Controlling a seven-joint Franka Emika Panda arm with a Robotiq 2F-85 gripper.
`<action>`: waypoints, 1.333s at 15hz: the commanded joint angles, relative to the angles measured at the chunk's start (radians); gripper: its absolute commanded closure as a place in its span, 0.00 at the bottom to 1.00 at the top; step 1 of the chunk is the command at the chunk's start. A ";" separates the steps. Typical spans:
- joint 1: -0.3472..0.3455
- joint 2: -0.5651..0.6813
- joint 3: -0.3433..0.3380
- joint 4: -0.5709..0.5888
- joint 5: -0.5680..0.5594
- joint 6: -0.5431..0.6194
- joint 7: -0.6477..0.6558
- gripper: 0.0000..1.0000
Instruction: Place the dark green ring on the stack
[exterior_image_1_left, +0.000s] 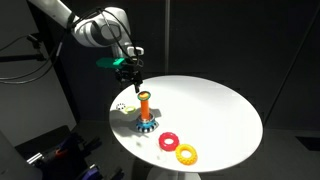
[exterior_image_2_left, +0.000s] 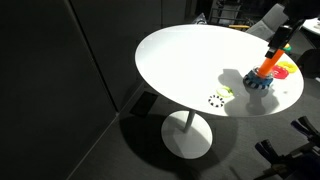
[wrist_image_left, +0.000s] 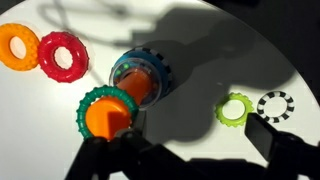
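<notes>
A: Dark green ring (wrist_image_left: 86, 98): where now?

B: Up off the desk (wrist_image_left: 200, 30), right at the top of the stack (wrist_image_left: 140, 80). Orange of the peg visible through the hole in the wrist view. Already threaded on, or only just resting on the tip: cannot tell.

A: End effector (wrist_image_left: 110, 145)?

B: Open, not grasping the dark green ring. Fingers plainly seen wide apart in the wrist view.

A: Handling?

B: Probably light, stiff plastic; thin, with small teeth round the outside. Unlikely to bend or break. Likely to tip or twist if pinched off-centre. Best held across the rim at one spot, leaving the hole free for the peg.

A: Arm (exterior_image_1_left: 95, 28) pose?

B: Reaching in from the far left in an exterior view, wrist turned straight down over the peg. Red ring (wrist_image_left: 63, 55) and yellow ring (wrist_image_left: 17, 45) flat on the desk, well apart from the stack.
</notes>
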 joint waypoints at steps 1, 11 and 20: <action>0.000 0.027 0.004 0.046 0.012 -0.015 0.041 0.00; -0.007 0.097 -0.007 0.138 0.006 -0.014 0.099 0.00; -0.020 0.131 -0.033 0.180 0.002 -0.014 0.101 0.00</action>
